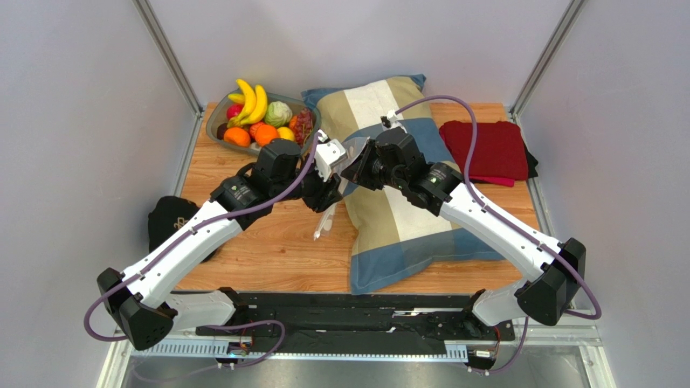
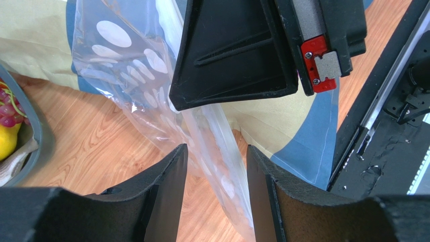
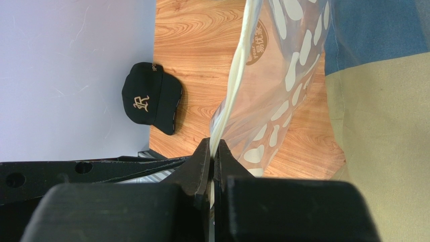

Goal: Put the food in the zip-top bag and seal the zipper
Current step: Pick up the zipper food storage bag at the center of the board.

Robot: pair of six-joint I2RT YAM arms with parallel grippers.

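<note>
Clear, white-dotted plastic zip-top bag (image 3: pixel 272 75): hung over the wooden table (image 1: pixel 267 259), left of the striped pillow (image 1: pixel 405 218). Right gripper (image 3: pixel 214 151) was clamped on its edge, apparently to steady it. Left gripper (image 2: pixel 217 154) was parted, straddling the film. Toy food (image 1: pixel 263 113) sat far left, in the grey bowl (image 1: pixel 212 129).

striped pillow (image 1: pixel 397 234), red cloth (image 1: pixel 486 149), black cap (image 3: pixel 151 98) (embroidered logo)

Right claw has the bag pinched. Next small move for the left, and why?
Probably close the left claw on the zip-top bag: its fingers stand open with the film hanging between them, while the right claw is shut on the bag's edge. Two grips would likely let you spread the mouth for the food in the grey bowl.
</note>
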